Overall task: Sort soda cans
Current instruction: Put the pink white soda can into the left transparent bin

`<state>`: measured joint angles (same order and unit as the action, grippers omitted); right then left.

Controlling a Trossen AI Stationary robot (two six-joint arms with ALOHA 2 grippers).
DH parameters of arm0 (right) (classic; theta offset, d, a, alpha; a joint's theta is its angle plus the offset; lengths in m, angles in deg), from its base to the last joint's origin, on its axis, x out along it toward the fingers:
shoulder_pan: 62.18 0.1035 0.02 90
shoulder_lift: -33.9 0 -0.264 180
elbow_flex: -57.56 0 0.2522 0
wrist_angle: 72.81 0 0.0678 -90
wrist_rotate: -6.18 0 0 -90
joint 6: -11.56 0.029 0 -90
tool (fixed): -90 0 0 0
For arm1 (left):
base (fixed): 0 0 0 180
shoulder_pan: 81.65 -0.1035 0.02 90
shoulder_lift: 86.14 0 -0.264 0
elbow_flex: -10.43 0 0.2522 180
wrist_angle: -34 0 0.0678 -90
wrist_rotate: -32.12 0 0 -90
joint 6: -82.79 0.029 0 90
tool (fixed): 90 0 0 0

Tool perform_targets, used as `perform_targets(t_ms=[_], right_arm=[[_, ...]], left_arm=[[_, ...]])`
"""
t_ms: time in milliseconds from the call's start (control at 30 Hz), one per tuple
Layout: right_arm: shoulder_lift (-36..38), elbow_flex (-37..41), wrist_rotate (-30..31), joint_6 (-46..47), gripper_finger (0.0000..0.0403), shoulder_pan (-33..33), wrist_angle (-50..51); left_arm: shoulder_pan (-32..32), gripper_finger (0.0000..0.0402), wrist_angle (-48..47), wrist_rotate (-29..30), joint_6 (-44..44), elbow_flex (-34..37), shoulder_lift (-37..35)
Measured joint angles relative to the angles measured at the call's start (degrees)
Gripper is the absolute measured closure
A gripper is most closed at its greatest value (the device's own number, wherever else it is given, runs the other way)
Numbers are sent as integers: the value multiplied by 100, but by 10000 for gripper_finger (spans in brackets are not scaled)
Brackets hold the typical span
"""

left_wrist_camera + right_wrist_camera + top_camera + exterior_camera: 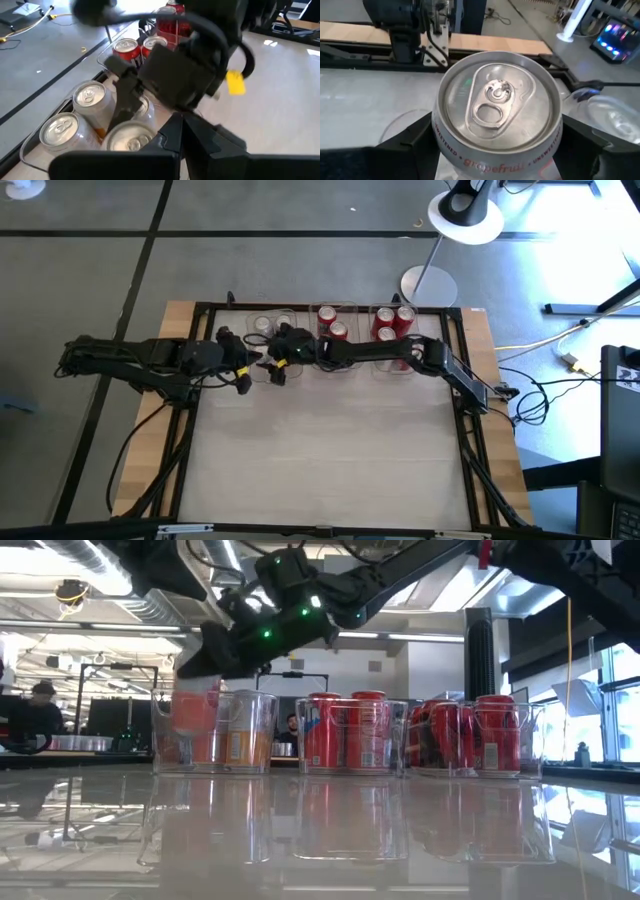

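- The right gripper (495, 145) had its fingers spread wide around a silver can (496, 112); the right wrist view looked straight down on its pull-tab top.
- The word "grapefruit" in red letters curved along that can's rim, low in the right wrist view; more lettering ran on either side of it, but I could not make it out.
- In the high view the right gripper (280, 360) sat left of centre in the upper half of the frame, at the left bin (262, 315).
- The left gripper (250, 362) was pinched fully shut with nothing between its fingers, just beside the right one.
- A yellow tag (235, 82) hung on the right arm's cable, right of centre in the left wrist view; I saw no writing on it.
- In the low view 3 clear bins stood in a row across mid-frame: the left bin (262, 735) with pale and orange cans, the middle bin (350, 735) and the right bin (480, 737) with red cans (495, 730). Their labels were too blurred to read.
- In the left wrist view, 4 silver tops (90, 96) crowded the lower left; red cans (125, 48) stood farther up.
- The bins lined the table's (330, 455) upper edge in the high view; the lower half lay open, bounded by a black frame (195, 380) inside the wooden edge.
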<state>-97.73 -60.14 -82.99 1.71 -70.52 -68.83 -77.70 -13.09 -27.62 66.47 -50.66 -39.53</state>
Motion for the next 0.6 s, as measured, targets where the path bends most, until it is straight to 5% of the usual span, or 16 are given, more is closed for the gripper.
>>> perform_targets(t_ms=[600], right_arm=[[-240, -23, 1, 190, 98, 7, 194]], left_arm=[[2, 398, 99, 11, 22, 2, 278]])
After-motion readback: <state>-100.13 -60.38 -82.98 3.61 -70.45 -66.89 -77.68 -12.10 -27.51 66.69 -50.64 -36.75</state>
